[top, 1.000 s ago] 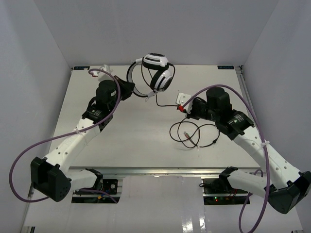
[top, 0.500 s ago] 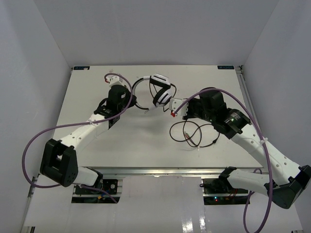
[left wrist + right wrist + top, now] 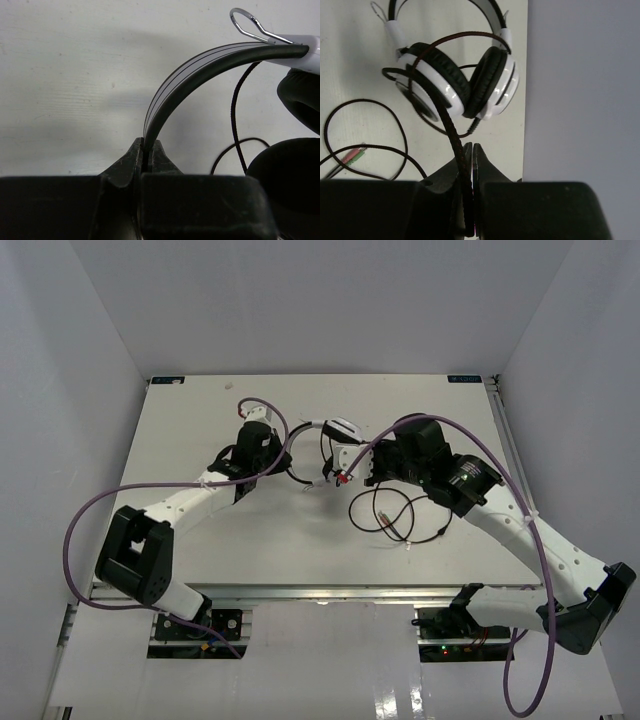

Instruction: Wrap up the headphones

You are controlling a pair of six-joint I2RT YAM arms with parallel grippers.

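White table (image 3: 180,550), headphones (image 3: 343,428) crosswise, headband (image 3: 200,65) leftward clamped in left gripper (image 3: 146,152), right gripper (image 3: 471,150) pinching cord (image 3: 445,112)

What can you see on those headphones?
The headphones have a thin white-and-dark headband, two glossy white cups with black ear pads facing each other, and a long thin dark cord. The left gripper pinches the headband; the right gripper pinches the cord, which loops across the cups. The rest of the cord lies coiled on the white table, ending in pink and green plugs.
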